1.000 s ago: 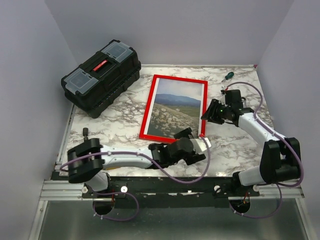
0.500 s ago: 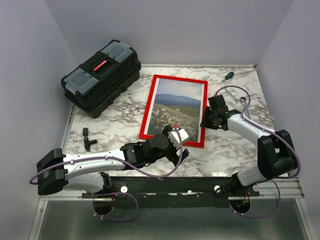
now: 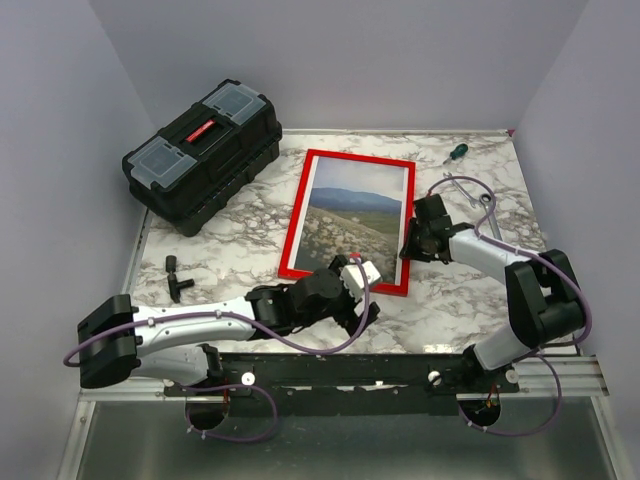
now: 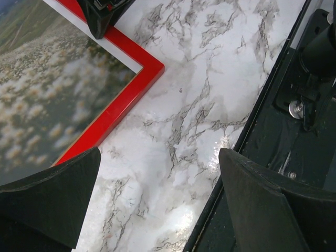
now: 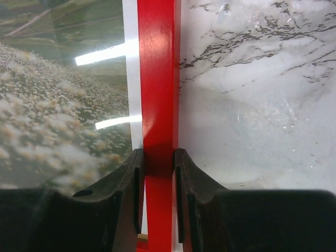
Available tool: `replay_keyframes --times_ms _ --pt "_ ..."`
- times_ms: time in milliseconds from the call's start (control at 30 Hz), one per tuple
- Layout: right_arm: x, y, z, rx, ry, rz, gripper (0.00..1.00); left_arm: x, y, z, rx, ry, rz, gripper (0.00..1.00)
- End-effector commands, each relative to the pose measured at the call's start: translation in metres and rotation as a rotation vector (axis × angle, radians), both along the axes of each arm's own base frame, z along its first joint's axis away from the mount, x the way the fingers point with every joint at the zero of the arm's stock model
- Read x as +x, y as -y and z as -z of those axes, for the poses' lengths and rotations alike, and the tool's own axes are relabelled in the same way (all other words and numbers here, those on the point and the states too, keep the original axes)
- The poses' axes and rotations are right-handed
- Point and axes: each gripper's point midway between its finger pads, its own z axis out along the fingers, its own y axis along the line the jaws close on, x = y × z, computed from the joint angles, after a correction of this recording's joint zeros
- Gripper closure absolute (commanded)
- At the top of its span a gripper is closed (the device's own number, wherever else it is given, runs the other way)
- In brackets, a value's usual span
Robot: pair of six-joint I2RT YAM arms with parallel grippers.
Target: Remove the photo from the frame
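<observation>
Photo (image 3: 345, 225) sits inside the frame (image 3: 358, 158), flat on the desk (image 3: 240, 250) — my right gripper (image 5: 158, 163) pinches its right rail, left gripper (image 4: 157, 165) spread wide by the near corner; toolbox (image 3: 200, 150) closed, far left.

A white, grey-veined marble table (image 3: 250, 232) is seen at centre, enclosed by plain pale lavender walls (image 3: 350, 60); a dull grey panel (image 3: 330, 452) is shown along the bottom.

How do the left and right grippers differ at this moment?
The left gripper is wide open, holding nothing; the right gripper is pinched on the right rail of the frame. The left hovers over the table off the frame's near corner; the right straddles the rail. Only the right is low at the frame's edge.
</observation>
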Motion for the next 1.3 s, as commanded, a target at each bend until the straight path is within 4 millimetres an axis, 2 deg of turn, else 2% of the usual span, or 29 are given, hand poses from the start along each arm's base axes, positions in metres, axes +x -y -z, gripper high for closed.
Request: replay_keyframes --times_ms 0,100,333,533,900,1067,1133,1200,1267 --pt "0.000 0.000 0.008 0.010 0.008 0.019 0.79 -0.002 0.007 -0.004 -0.002 -0.011 0.026 0.01" --pt "-0.001 -0.002 0.002 0.022 0.011 0.012 0.99 0.005 0.009 0.003 0.044 0.018 0.012 0.01" --pt "-0.001 -0.019 -0.040 0.098 -0.022 -0.015 0.99 0.033 0.033 0.023 0.176 0.190 -0.029 0.01" --pt "-0.001 -0.025 -0.049 0.128 -0.042 -0.014 0.99 0.046 0.056 0.041 0.275 0.395 0.016 0.01" --pt "-0.006 -0.036 -0.067 0.197 -0.055 -0.031 0.99 0.089 0.070 0.072 0.476 0.679 -0.099 0.02" --pt "-0.007 -0.039 -0.072 0.215 -0.055 -0.033 0.99 0.097 0.078 0.087 0.546 0.769 -0.090 0.08" --pt "-0.007 -0.039 -0.076 0.216 -0.051 -0.034 0.99 0.102 0.077 0.084 0.552 0.799 -0.120 0.13" --pt "-0.008 -0.039 -0.078 0.220 -0.048 -0.034 0.99 0.106 0.078 0.075 0.550 0.828 -0.150 0.24" --pt "-0.009 -0.039 -0.080 0.227 -0.042 -0.035 0.99 0.109 0.079 0.064 0.538 0.860 -0.186 0.40"
